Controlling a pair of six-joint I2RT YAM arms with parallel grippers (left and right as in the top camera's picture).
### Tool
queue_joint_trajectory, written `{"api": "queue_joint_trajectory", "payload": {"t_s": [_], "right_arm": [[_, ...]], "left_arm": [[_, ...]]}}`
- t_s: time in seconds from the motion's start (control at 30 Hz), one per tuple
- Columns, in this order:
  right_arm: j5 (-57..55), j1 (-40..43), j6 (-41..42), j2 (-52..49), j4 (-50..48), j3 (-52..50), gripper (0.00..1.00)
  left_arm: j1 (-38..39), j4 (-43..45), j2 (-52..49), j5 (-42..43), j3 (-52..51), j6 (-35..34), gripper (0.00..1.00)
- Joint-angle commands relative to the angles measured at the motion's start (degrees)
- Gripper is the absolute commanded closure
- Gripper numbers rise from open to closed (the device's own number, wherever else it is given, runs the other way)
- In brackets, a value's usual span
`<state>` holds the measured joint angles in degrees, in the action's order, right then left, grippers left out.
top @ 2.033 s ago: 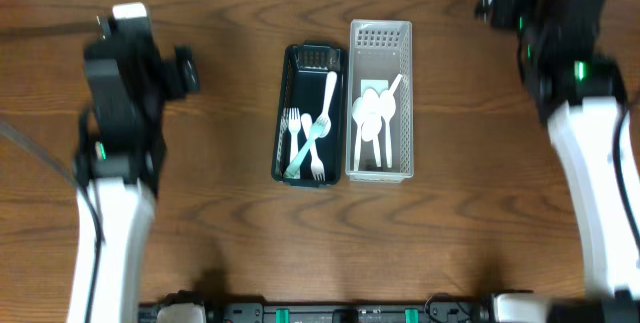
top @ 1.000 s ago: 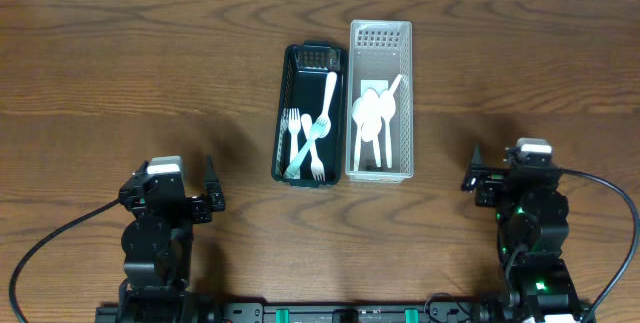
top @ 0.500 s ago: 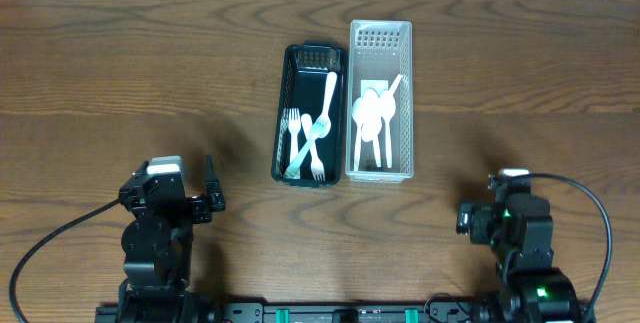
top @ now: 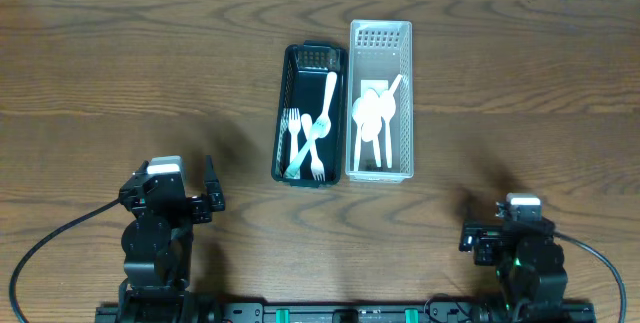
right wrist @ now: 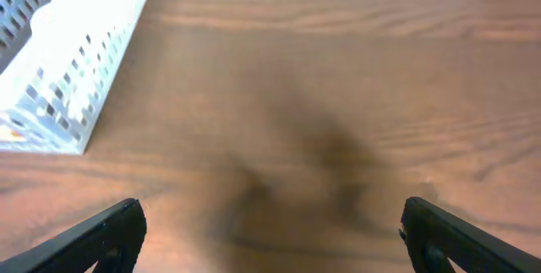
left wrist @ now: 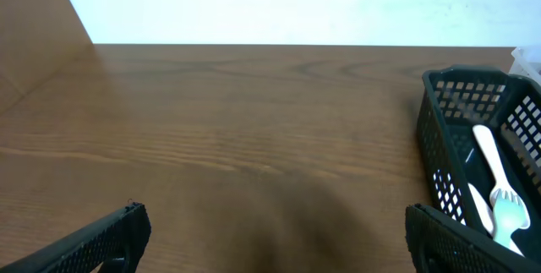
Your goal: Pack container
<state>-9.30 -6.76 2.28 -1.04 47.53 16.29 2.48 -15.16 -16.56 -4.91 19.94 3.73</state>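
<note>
A black basket [top: 283,113] holding several white forks [top: 308,141] stands at the table's middle, touching a white basket [top: 406,103] with several white spoons [top: 373,113] on its right. My left gripper [top: 178,198] is open and empty at the near left; its wrist view shows the black basket [left wrist: 433,150] at the right with a fork [left wrist: 499,197] inside. My right gripper [top: 515,225] is open and empty at the near right; its wrist view shows the white basket [right wrist: 59,95] at the upper left. Both sets of fingertips hover over bare wood [left wrist: 270,239] [right wrist: 270,231].
The wooden table [top: 120,73] runs to a white wall at the back. Black cables [top: 40,253] loop outward from both grippers toward the table's sides.
Both arms have folded back from the far corners to the front edge. In the last second the left arm stayed still and the right arm drew further toward the front edge.
</note>
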Motion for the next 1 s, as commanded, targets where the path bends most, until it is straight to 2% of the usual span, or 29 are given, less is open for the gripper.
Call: {"api": "queue_joint_trajectory", "payload": {"t_s": [0.0, 0.07, 0.13, 0.23, 0.4, 0.47, 0.63, 0.77, 0.97], "right_arm": [[-1.2, -1.4, -0.7, 0.7, -1.5, 0.0, 0.01], [-1.1, -1.7, -0.7, 0.7, -6.6, -0.1, 0.01], [-1.2, -2.0, -2.8, 0.7, -16.0, -0.7, 0.01], [-1.2, -2.3, -10.4, 0.7, -30.1, -3.8, 0.01], [-0.1, -2.3, -12.7, 0.7, -42.4, -12.1, 0.01], [1.2, -2.3, -12.3, 0.8, -44.5, -15.9, 0.01], [3.6, -1.3, -14.2, 0.7, -43.6, -16.0, 0.01], [4.8, -1.0, -10.9, 0.7, -43.6, -16.0, 0.01], [4.8, -1.0, -10.9, 0.7, -43.7, -16.0, 0.01]], "left_arm": [[0.2, 0.2, 0.2, -0.7, 0.3, 0.8, 0.02], [0.2, 0.2, 0.2, -0.7, 0.3, 0.8, 0.02], [0.2, 0.2, 0.2, -0.7, 0.3, 0.8, 0.02], [0.2, 0.2, 0.2, -0.7, 0.3, 0.8, 0.02], [0.2, 0.2, 0.2, -0.7, 0.3, 0.8, 0.02], [0.2, 0.2, 0.2, -0.7, 0.3, 0.8, 0.02], [0.2, 0.2, 0.2, -0.7, 0.3, 0.8, 0.02], [0.2, 0.2, 0.2, -0.7, 0.3, 0.8, 0.02], [0.2, 0.2, 0.2, -0.7, 0.3, 0.8, 0.02]]}}
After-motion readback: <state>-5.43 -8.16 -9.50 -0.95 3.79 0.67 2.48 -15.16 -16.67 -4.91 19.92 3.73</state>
